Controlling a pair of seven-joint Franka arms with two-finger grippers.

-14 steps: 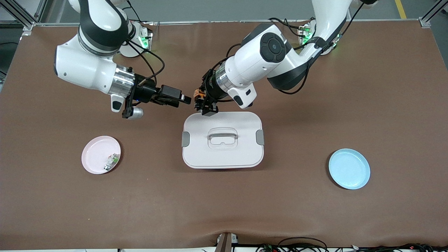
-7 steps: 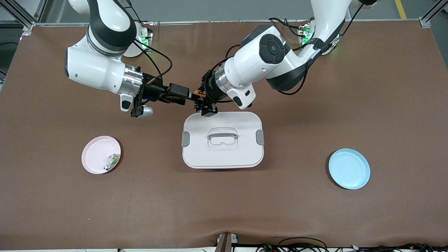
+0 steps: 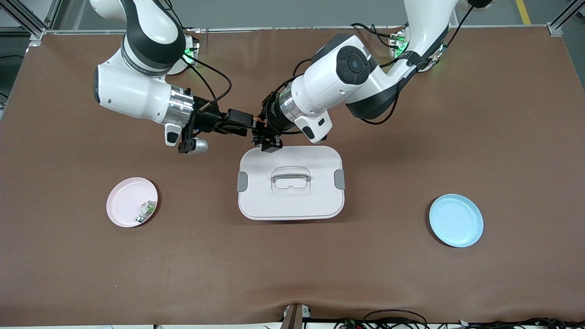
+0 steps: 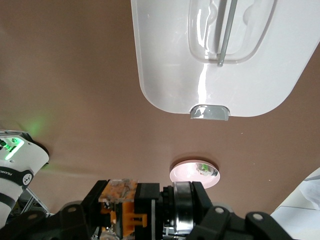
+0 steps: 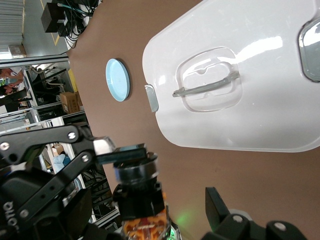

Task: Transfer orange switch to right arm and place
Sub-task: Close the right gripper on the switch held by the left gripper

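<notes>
The orange switch (image 3: 258, 121), a small black cylinder with an orange end, is held in the air over the table just past the white box's edge that faces the arms. My left gripper (image 3: 264, 134) is shut on it; the left wrist view shows it (image 4: 131, 210) clamped end to end. My right gripper (image 3: 249, 125) is open and level with the switch. The right wrist view shows the black body of the switch (image 5: 140, 197) between the spread fingers (image 5: 219, 207), which do not touch it.
A white lidded box (image 3: 290, 205) with a handle lies at the table's middle, just below both grippers. A pink plate (image 3: 121, 201) holding a small white-and-green part (image 3: 145, 211) lies toward the right arm's end. A blue plate (image 3: 456, 220) lies toward the left arm's end.
My right arm has moved toward the left gripper, and its open fingers now flank the switch. My left gripper has stayed almost still, holding the switch.
</notes>
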